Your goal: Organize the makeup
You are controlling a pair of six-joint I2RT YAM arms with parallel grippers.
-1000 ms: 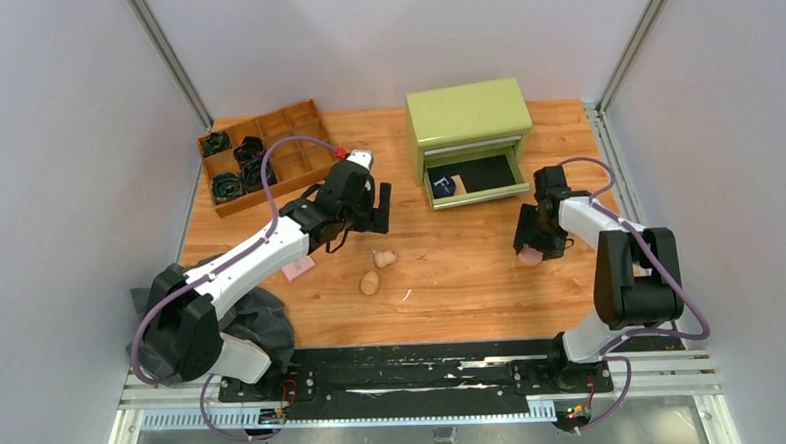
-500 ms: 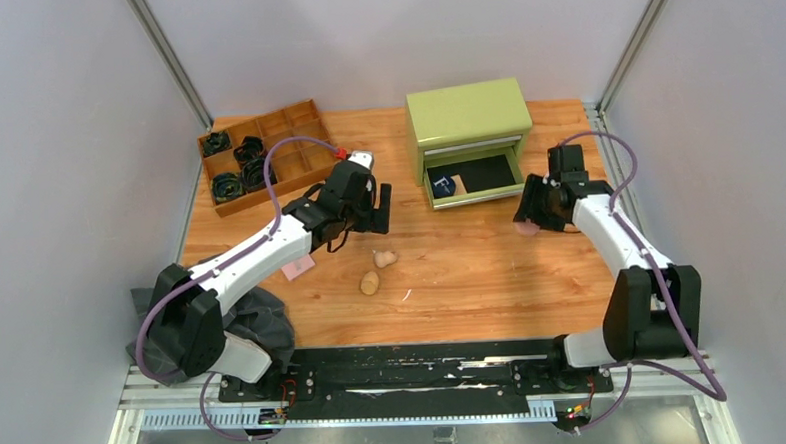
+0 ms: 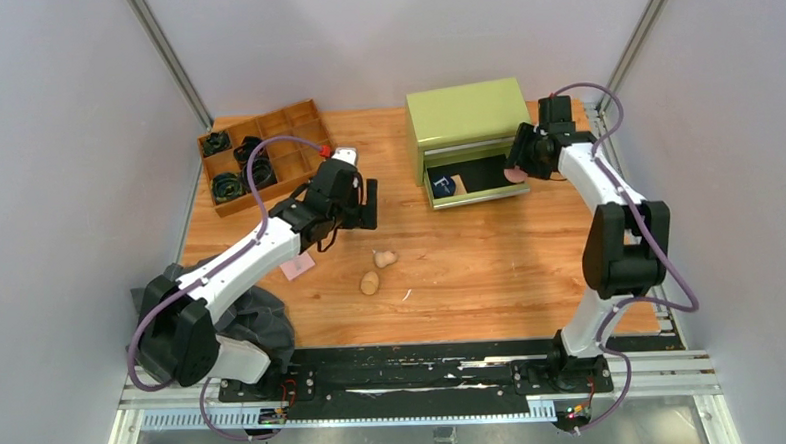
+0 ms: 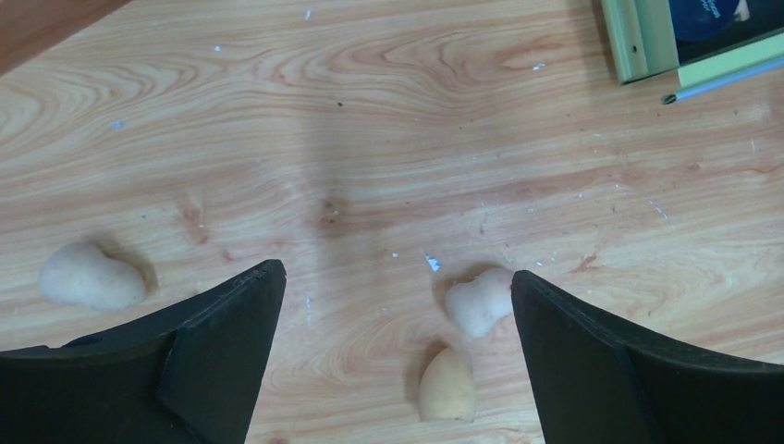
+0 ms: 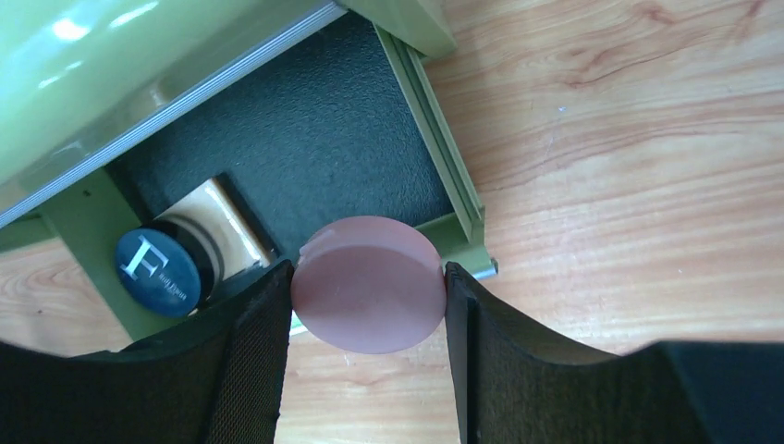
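Note:
My right gripper [image 3: 516, 169] is shut on the pink round puff [image 5: 368, 282] and holds it above the front right corner of the open green drawer [image 5: 444, 153]. The puff also shows in the top view [image 3: 515, 176]. In the drawer lie the dark round compact marked "F" [image 5: 158, 272] and a tan square pad [image 5: 217, 220]. My left gripper [image 4: 398, 277] is open and empty above the table. Two beige egg-shaped sponges [image 4: 479, 301] [image 4: 447, 384] lie below it near its right finger. A third sponge [image 4: 90, 276] lies to the left.
The green cabinet [image 3: 467, 114] stands at the back. A wooden divided tray [image 3: 291, 146] with black coiled bands stands at the back left. A dark grey cloth [image 3: 258, 323] lies by the left arm's base. A small pale pink square [image 3: 298, 269] lies beside the left arm.
My right gripper has carried the pink puff from the table's right side back to the open drawer's front right corner. My left gripper has shifted slightly left and back.

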